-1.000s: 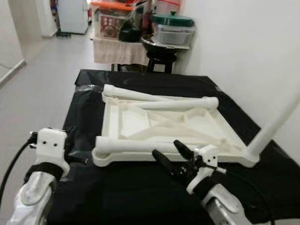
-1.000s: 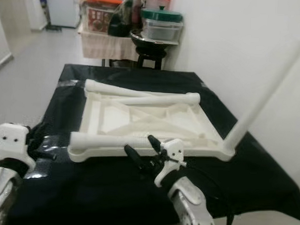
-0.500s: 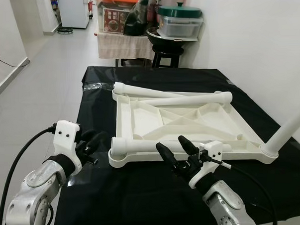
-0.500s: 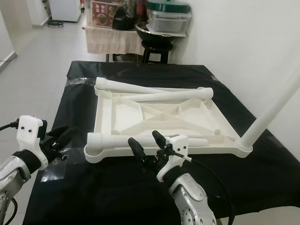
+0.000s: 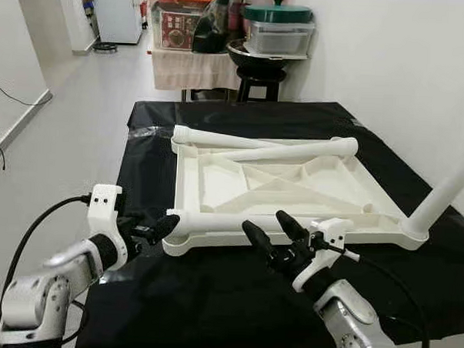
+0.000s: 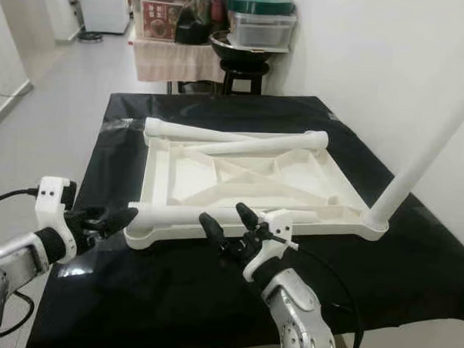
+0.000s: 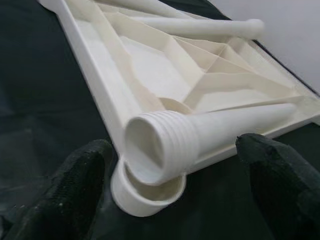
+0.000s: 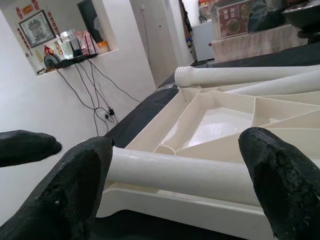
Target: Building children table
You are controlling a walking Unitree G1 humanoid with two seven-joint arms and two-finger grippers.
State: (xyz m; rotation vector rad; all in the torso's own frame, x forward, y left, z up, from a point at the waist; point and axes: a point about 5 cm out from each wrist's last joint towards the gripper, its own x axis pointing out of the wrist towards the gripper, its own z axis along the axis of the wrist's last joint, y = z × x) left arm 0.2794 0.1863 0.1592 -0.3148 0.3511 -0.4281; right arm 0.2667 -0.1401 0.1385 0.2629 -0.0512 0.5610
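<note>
- Tabletop (image 5: 278, 184) of cream plastic is seen lying upside down on the black-covered counter (image 5: 211, 296), at the centre of the left eye view, with its ribbed underside facing up.
- One leg (image 5: 447, 191) is already fitted upright in the corner socket at the right edge of the frame.
- Two loose legs (image 5: 271, 149) are laid across the far rim, towards the upper middle.
- A third loose leg (image 7: 210, 130) is laid along the near rim; its threaded end is shown in the left wrist view, resting just over the empty corner socket (image 7: 145, 195).
- The left gripper (image 5: 154, 228) is held at the lower left of the frame, its fingers (image 7: 80, 185) spread to either side of that threaded end, nothing being pinched.
- The right gripper (image 5: 272, 231) is held at the lower middle, its fingers (image 8: 75, 185) spread in front of the shaft of the same leg without closing on it.
- The leg is judged light, stiff and hollow, with a smooth surface that may slip or roll.
- A hold on the plain shaft just behind the threads is judged best, so that the threads are left free for the socket.
</note>
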